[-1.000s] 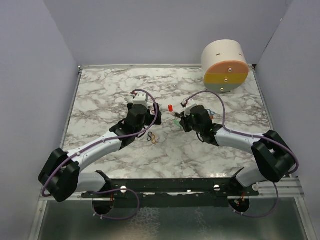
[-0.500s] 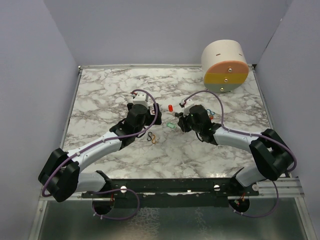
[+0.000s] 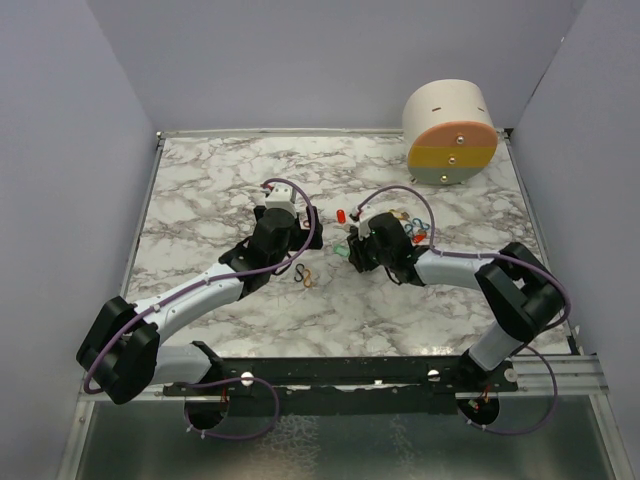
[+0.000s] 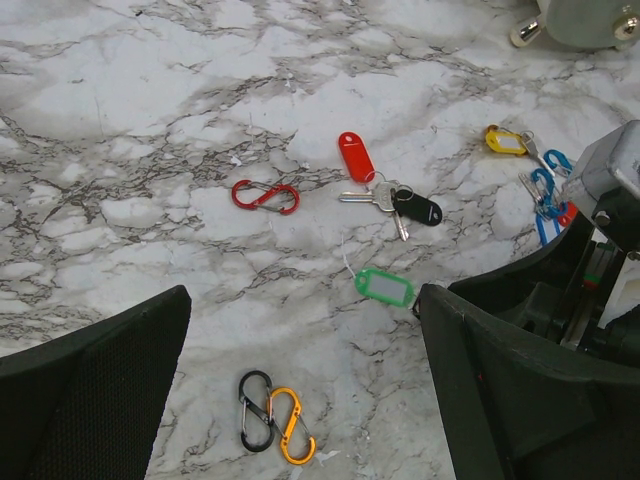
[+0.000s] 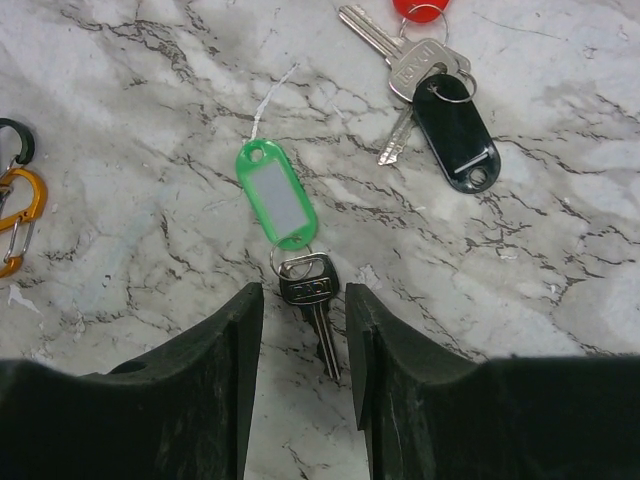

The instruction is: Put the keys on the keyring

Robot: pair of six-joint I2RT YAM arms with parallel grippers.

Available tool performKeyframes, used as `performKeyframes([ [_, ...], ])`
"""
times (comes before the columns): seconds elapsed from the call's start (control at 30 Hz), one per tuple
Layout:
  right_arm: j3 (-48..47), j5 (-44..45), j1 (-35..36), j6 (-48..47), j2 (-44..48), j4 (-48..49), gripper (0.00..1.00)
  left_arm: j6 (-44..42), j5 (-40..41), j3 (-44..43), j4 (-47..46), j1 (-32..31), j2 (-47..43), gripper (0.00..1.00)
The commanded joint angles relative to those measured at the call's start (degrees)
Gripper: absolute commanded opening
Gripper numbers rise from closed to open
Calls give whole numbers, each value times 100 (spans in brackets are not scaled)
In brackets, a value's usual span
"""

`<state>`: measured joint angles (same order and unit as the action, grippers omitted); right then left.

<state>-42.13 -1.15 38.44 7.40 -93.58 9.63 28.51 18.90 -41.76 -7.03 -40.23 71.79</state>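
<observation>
**Figure. Key pick-up stage of putting keys on the keyring.** The right claw [image 5: 304, 325] sits low over a small silver metal key [image 5: 308, 285] that is ringed to an oval green plastic tag [image 5: 275, 205]. Its two black fingers [image 5: 215, 390] stand part-spread, one on either side of the key's shaft. A gap shows on both sides, so nothing is pinched.

The key lies flat near the middle of the white marble-patterned surface [image 3: 200, 190]. Its tag points to the left, which leaves the shaft free for the fingers. The straddle appears chosen so that a closing stroke meets the thin blade squarely. A key lying this flat may slide or pivot rather than lift.

The keyring [image 4: 272, 425], a black and an orange wire snap-clip linked together, lies left of the green tag and nearer, not touching it. The left claw [image 4: 300, 330] hangs over that spot, spread fully wide and holding nothing. It is apparently placed to take the keyring once a key is raised.

Farther off lie a red wire snap-clip [image 4: 265, 196] and a bunch of silver keys [image 4: 375, 197] joined to a red plastic tag [image 4: 355, 157] and a black plastic tag [image 4: 418, 209]. To the right lies a yellow plastic tag [image 4: 505, 141]. None of these is yet on the keyring.
</observation>
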Motion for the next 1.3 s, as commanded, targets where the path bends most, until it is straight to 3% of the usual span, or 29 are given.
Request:
performKeyframes([
  [0.0, -188, -139, 128, -153, -162, 20, 39, -81, -39, 54, -69, 32, -82, 99],
  [0.6, -416, 799, 427, -574, -511, 112, 38, -89, -88, 49, -112, 58, 19, 99],
  [1.27, -507, 1136, 516, -897, -636, 351, 31, -75, -105, 46, -144, 68, 61, 99],
])
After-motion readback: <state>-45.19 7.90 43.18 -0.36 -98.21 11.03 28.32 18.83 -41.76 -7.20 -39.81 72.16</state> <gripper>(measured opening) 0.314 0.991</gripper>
